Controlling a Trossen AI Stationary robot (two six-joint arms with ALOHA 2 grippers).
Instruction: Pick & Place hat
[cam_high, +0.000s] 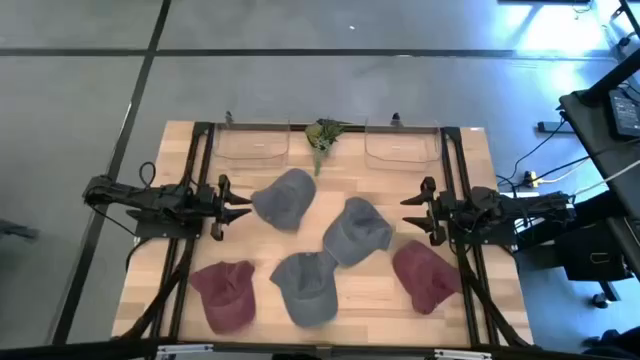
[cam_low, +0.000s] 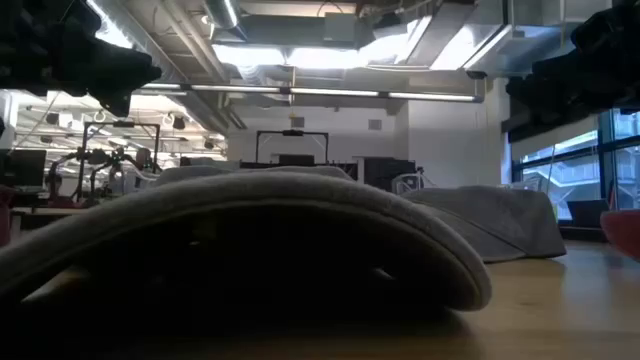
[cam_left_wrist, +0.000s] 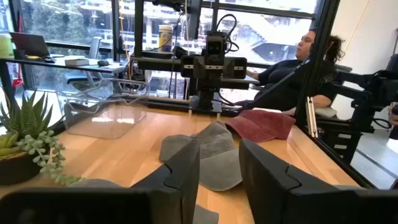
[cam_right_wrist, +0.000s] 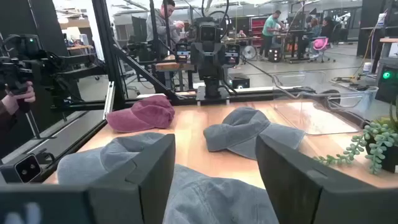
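Step in hand: the start, by the look of it; no hat is held and neither gripper touches a cap.
Left gripper (cam_high: 238, 207): at the table's left edge, level with the upper grey cap, fingers (cam_left_wrist: 180, 171) spread apart and empty, pointing toward the table's middle.
Right gripper (cam_high: 412, 213): at the right edge, opposite the left one, fingers (cam_right_wrist: 149, 171) wide apart, nothing between them.
Grey caps: three. One (cam_high: 284, 197) lies just beside the left gripper's tips; one (cam_high: 357, 232) sits in the middle of the table, close to the right gripper; one (cam_high: 305, 287) lies near the front edge, touching or slightly overlapping the middle one.
Maroon caps: two, one (cam_high: 225, 293) at front left and one (cam_high: 424, 276) at front right, below the right gripper.
Clear trays: two, at the table's far edge, left (cam_high: 250, 145) and right (cam_high: 402, 145), both seemingly empty; likely the place targets, though the task does not say.
Plant: a small succulent (cam_high: 324, 137) between the trays.
Next move: probably the right gripper advancing and dropping onto a cap, pinching its soft crown or brim. The cloth may fold or slip, so a deep bite is needed.
Risk: dragging the neighbouring cap where the two grey ones meet.
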